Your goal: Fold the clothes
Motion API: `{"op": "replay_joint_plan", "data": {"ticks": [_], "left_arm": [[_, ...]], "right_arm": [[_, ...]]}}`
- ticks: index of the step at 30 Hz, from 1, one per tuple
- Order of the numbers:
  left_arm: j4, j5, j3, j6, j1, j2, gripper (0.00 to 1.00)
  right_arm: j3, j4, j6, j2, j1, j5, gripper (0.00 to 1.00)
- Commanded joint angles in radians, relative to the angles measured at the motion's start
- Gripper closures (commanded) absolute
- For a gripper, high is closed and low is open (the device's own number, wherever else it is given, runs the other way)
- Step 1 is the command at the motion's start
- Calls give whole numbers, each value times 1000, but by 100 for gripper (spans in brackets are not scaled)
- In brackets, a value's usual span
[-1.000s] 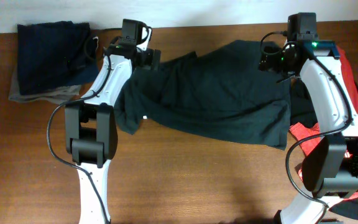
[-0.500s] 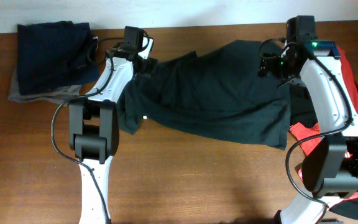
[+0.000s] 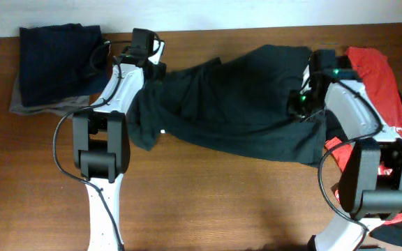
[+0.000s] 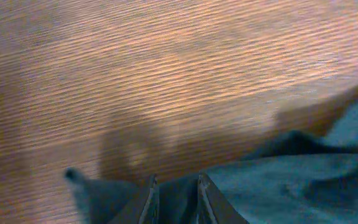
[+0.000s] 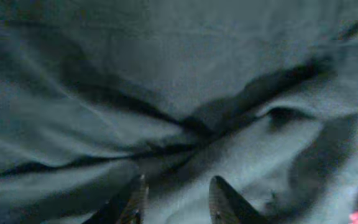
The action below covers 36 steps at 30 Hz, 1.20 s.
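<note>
The charcoal T-shirt [image 3: 236, 104] lies spread and rumpled across the middle of the table. My left gripper [image 3: 150, 68] sits at its upper left corner. In the left wrist view the left gripper [image 4: 176, 194] has its jaws close together, with dark fabric [image 4: 303, 180] filling the narrow gap. My right gripper [image 3: 300, 104] is just above the shirt's right side. In the right wrist view the right gripper [image 5: 178, 200] hovers above the cloth [image 5: 166, 74], jaws still apart with fabric visible between them. A red T-shirt [image 3: 372, 70] lies at the far right, partly under the right arm.
A folded stack of dark clothes [image 3: 58, 59] rests on a grey piece [image 3: 30, 106] at the back left corner. Bare wooden table [image 3: 222, 202] runs along the front. The table's back edge meets a white wall [image 3: 222, 14].
Both grippers have narrowed from wide open. The right arm has come down from the shirt's upper right edge to just above its right side, uncovering more of the red T-shirt. The left gripper shifted slightly left.
</note>
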Motion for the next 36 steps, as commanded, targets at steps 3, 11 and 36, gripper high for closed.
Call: {"op": "replay_joint_plan", "data": {"ticks": [3, 11, 36], "left_arm": [[-8, -29, 9, -3, 45, 22, 80], [-48, -17, 32, -2, 54, -5, 83], [-358, 309, 80, -71, -35, -3, 73]], "right_arm": [[-85, 89, -5, 7, -3, -14, 66], [-92, 120, -5, 7, -3, 9, 69], [-92, 128, -5, 8, -3, 8, 67]]}}
